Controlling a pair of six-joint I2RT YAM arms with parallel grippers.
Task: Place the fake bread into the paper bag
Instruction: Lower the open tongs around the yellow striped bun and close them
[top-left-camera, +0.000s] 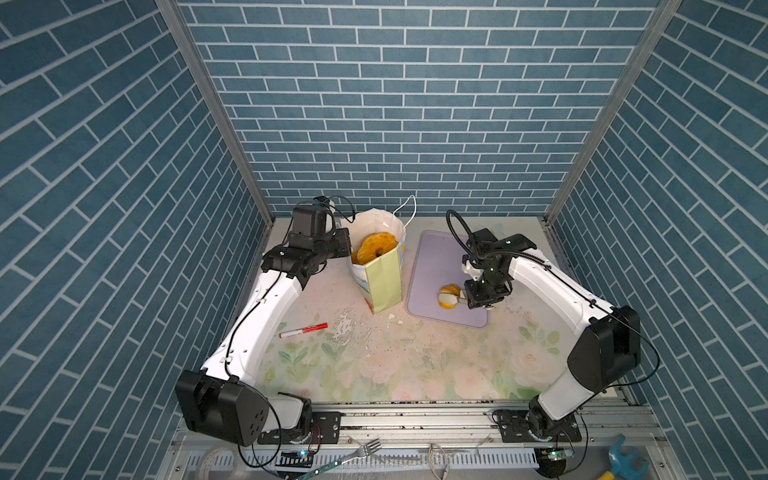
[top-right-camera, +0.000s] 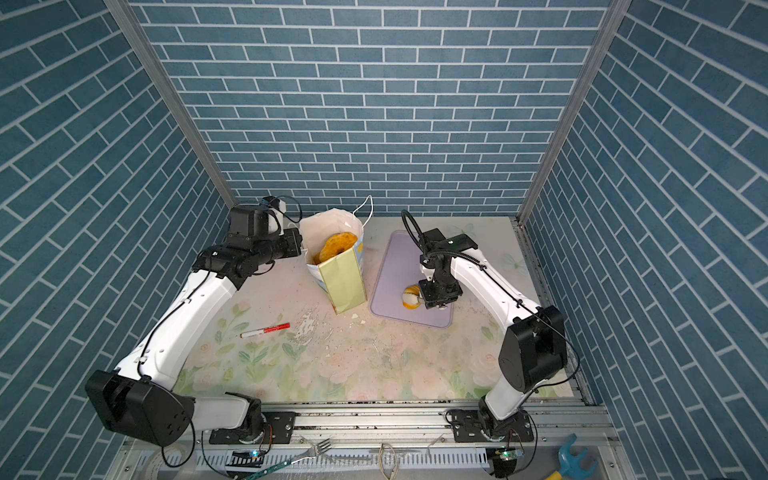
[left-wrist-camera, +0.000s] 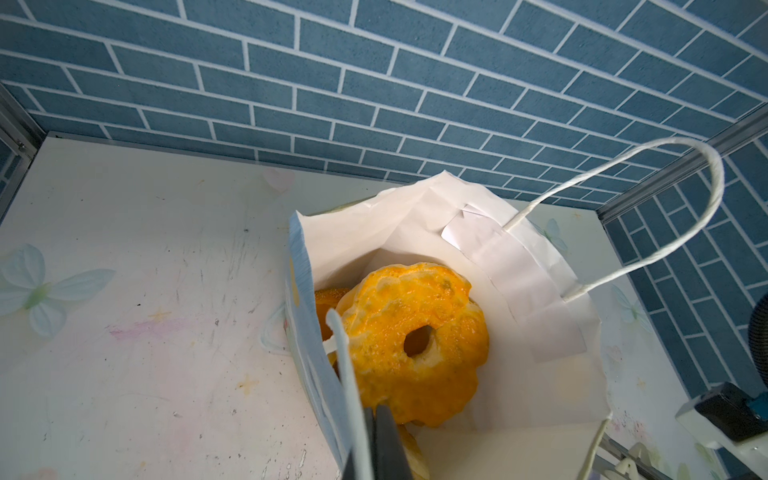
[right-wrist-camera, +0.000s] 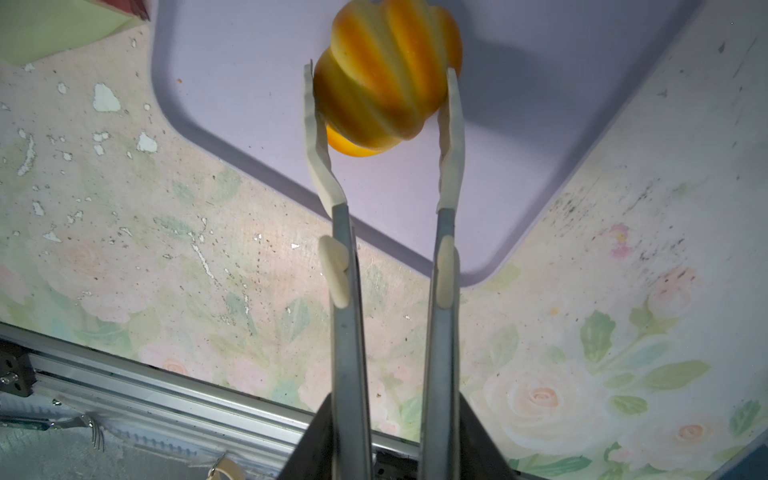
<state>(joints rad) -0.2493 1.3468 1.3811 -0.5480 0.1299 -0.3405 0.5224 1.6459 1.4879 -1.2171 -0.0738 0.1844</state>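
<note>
The paper bag (top-left-camera: 384, 278) (top-right-camera: 345, 282) stands upright at the back centre, its mouth open. A glossy orange ring doughnut (top-left-camera: 376, 245) (left-wrist-camera: 415, 332) lies on top of other fake bread inside it. My left gripper (top-left-camera: 351, 249) (left-wrist-camera: 380, 415) is shut on the bag's left rim, beside a white cord handle (left-wrist-camera: 345, 365). My right gripper (top-left-camera: 455, 298) (right-wrist-camera: 380, 79) has long tong-like fingers shut on a ridged orange-yellow roll (top-left-camera: 448, 297) (top-right-camera: 411, 298) (right-wrist-camera: 386, 91). The roll is over the near part of the lilac tray (top-left-camera: 432, 257) (right-wrist-camera: 232, 83).
A red and white marker (top-left-camera: 303, 331) lies on the floral tabletop to the left of centre. White paint flakes (top-left-camera: 345, 326) are scattered in front of the bag. A fork (top-left-camera: 361, 451) and a blue toy wrench (top-left-camera: 623, 461) lie beyond the front rail.
</note>
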